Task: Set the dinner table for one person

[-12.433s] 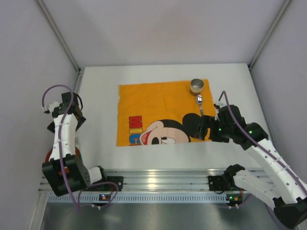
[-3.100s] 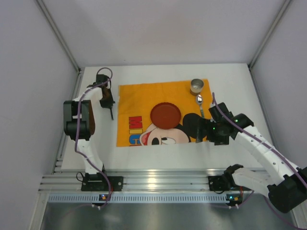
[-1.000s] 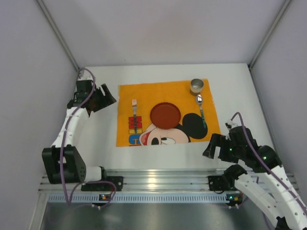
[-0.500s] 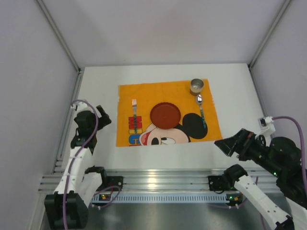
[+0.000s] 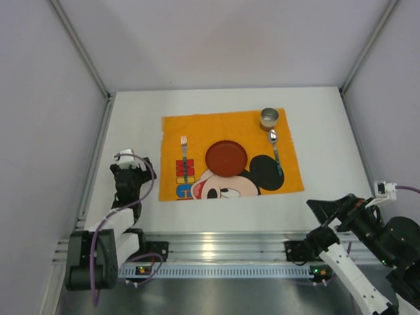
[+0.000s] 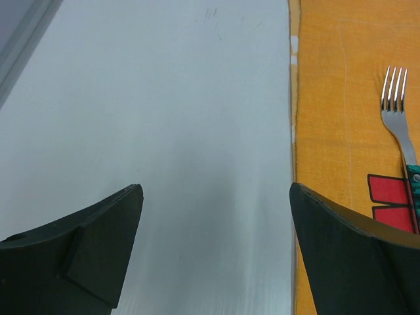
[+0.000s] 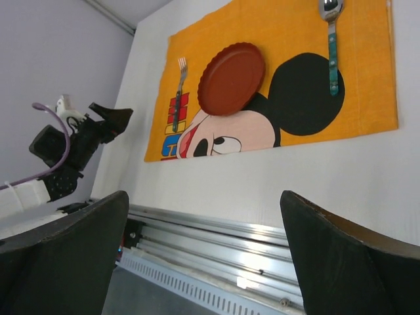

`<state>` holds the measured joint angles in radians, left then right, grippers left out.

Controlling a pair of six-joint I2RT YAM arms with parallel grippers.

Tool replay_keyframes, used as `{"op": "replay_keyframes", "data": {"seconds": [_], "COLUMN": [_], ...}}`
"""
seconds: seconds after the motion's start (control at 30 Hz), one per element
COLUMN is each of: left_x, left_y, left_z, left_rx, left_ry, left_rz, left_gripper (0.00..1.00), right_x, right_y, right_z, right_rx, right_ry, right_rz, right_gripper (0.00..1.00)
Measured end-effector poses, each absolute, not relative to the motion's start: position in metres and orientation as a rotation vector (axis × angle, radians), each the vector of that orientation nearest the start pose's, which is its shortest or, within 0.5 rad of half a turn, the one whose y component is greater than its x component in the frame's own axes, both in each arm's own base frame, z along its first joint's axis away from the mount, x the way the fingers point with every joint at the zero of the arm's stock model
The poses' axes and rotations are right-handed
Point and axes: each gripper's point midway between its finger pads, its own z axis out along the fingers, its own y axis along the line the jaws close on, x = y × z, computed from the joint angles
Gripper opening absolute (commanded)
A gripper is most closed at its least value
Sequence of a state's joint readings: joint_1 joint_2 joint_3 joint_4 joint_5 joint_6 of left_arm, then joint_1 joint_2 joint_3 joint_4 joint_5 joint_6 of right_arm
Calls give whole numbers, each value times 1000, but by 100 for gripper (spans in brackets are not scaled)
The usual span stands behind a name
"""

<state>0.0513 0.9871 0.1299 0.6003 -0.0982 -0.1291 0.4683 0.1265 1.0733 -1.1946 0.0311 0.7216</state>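
1 cloth (image 5: 216,128) on tbl (image 5: 321,131), fork (image 5: 184,159), plate (image 5: 226,158), spoon (image 5: 275,152), cup (image 5: 270,118)

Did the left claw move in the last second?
Yes. The left gripper pulled back toward its base, from beside the orange cloth's far left corner to beside the middle of its left edge.

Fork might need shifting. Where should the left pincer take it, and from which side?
Probably the teal handle, mid-length, from straight above, jaws across its width. The fork lies flat on the orange cloth, tines away from the arms, clear of the red plate, both long sides free.
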Motion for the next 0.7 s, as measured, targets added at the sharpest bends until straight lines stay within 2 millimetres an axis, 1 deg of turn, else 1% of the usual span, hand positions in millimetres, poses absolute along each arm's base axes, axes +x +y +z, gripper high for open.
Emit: {"op": "replay_keyframes", "data": {"seconds": [0.2,0.3,0.4,0.53,0.7], "left_x": [334,345,356,364,375], "left_y": [20,15,13,13,12], "left_z": [60,57,53,47,58], "left_rx": [-177,-152,-137,-131,-120], "left_ry": [1848,1834,1822,1825,1793], "left_rz": [-2,-28,-49,-57,-58], "left_gripper": [98,98,98,98,99], "right_x": [82,92,106,130,164], "right_y": [61,62,67,81,110], "right_z": [300,307,314,316,307], "right_rx": [260,263,264,236,145], "right_ry": [1819,1790,1771,1795,1864], "right_rz": [792,785,778,764,768], "right_gripper": [100,100,100,100,100]}}
